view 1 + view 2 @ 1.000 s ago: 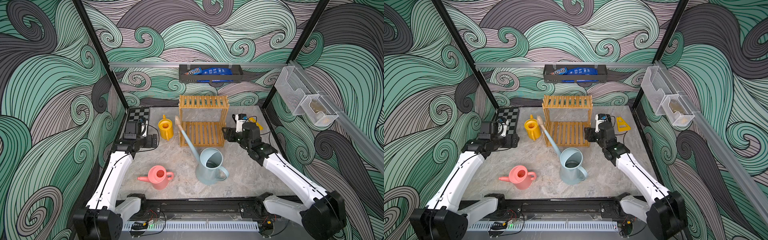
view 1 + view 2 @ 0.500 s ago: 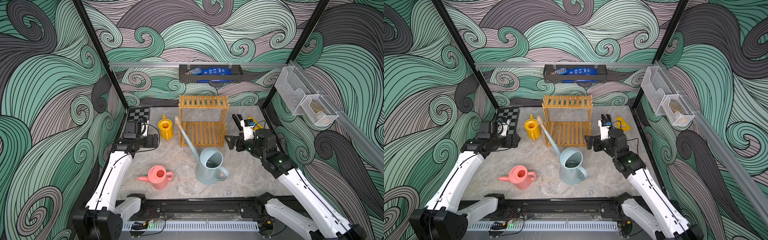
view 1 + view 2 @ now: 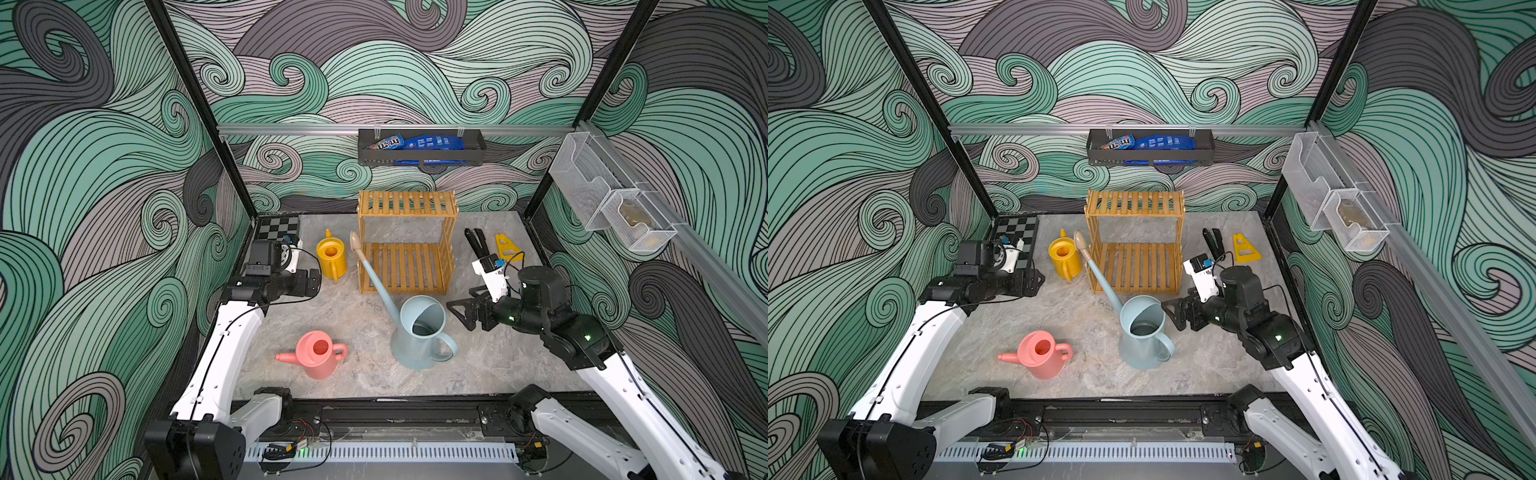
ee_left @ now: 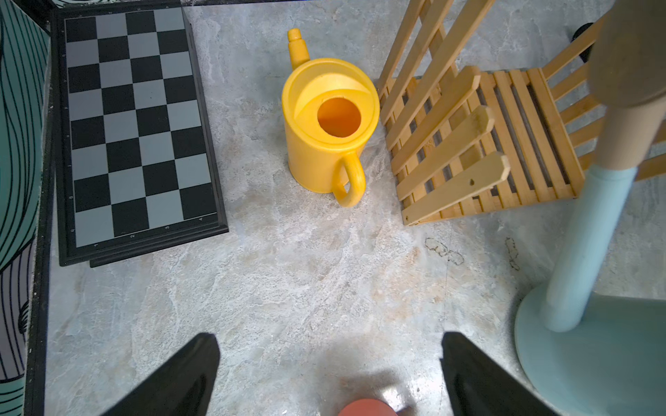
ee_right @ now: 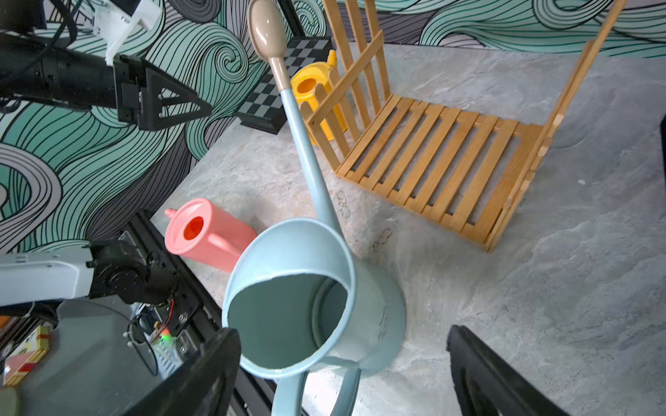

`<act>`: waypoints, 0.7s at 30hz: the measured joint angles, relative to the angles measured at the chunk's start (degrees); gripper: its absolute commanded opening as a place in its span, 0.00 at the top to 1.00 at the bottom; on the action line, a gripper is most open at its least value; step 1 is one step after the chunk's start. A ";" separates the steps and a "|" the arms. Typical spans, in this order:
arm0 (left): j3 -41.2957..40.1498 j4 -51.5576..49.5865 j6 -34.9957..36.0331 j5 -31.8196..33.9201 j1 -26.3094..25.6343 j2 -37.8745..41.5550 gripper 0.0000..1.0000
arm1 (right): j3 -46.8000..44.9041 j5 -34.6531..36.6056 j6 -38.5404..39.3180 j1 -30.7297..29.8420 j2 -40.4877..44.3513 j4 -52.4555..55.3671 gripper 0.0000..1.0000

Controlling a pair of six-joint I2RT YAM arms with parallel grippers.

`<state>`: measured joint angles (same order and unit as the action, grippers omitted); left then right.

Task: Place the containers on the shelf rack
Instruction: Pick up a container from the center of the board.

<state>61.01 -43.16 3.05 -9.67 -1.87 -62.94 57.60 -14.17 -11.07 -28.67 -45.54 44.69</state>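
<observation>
The shelf rack [image 3: 407, 266] is seen upright on the grey tabletop [image 3: 357, 316], near the back wall. The pale blue watering can [image 3: 419, 336] is set upright on the tabletop just in front of the rack, its long beige-tipped spout slanting up past the rack's front left corner. The yellow watering can [image 3: 331, 261] is placed just beside the rack's left side. The pink watering can [image 3: 318, 356] is found well in front of the rack and to its left.

The right gripper [image 3: 460, 314] is held in front of the rack's right side, close beside the blue can's rim, its jaws spread apart and nothing clamped. The left gripper [image 3: 314, 282] is held left of the rack, near the yellow can, its jaws apart and empty. A chessboard [image 3: 277, 227] lies left of the rack, at the back.
</observation>
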 measured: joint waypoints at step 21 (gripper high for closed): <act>0.09 -0.11 0.00 -0.22 0.35 -0.72 0.01 | 0.81 10.12 -13.90 -26.88 -1.79 12.94 0.24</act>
<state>61.10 -43.27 3.05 -9.89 -1.52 -63.66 58.41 -4.05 -24.97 -55.55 -47.33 57.63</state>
